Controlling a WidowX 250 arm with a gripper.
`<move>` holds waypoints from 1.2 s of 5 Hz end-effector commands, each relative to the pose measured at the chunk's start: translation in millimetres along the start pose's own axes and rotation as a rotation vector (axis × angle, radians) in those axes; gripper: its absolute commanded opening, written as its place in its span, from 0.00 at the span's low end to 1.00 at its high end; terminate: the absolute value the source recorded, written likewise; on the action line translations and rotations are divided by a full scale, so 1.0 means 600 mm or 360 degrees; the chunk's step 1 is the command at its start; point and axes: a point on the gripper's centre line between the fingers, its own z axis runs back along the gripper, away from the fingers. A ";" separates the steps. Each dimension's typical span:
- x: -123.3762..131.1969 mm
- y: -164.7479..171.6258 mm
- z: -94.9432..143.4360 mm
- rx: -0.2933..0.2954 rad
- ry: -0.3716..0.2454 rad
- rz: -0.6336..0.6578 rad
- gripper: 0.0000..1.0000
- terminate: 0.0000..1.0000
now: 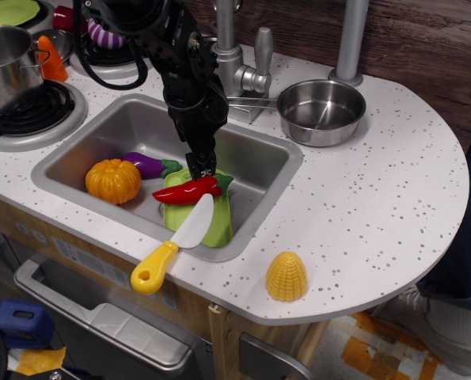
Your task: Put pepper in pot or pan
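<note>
1. the pepper (189, 190) lies on its side in the sink (259, 158), resting on top of a green cutting board (211, 226), its pointed tip toward the left and its green stem cap toward the right.
2. my claw (203, 172) hangs straight down over the pepper, fingertips touching or nearly touching its upper side near the stem end; from this angle i cannot tell whether the fingers are closed on it or just parted around it.
3. a toy knife (176, 241) with a white blade and yellow handle lies across the front of the green board, handle sticking out over the sink's front rim.
4. left of the pepper in the basin sit a purple eggplant (144, 164) and, just beside it, an orange pumpkin (113, 180).
5. the pan (320, 111) stands on the counter (377, 206) behind and to the right of the sink, near the faucet (239, 67), well apart from the pepper, its thin handle pointing left.
6. a yellow corn piece (286, 276) stands near the counter's front edge.
7. a taller steel pot (5, 67) sits on the burner at far left.
</note>
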 end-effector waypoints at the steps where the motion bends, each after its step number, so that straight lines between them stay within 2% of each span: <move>1: 0.000 0.000 0.000 0.0000 0.0000 0.0000 1.00 0.00; 2: -0.010 -0.003 -0.025 -0.0056 -0.0024 0.0069 1.00 0.00; 4: -0.025 -0.005 -0.061 -0.0078 -0.0026 0.0160 1.00 0.00; 6: -0.037 -0.008 -0.083 -0.0059 -0.0057 0.0201 1.00 0.00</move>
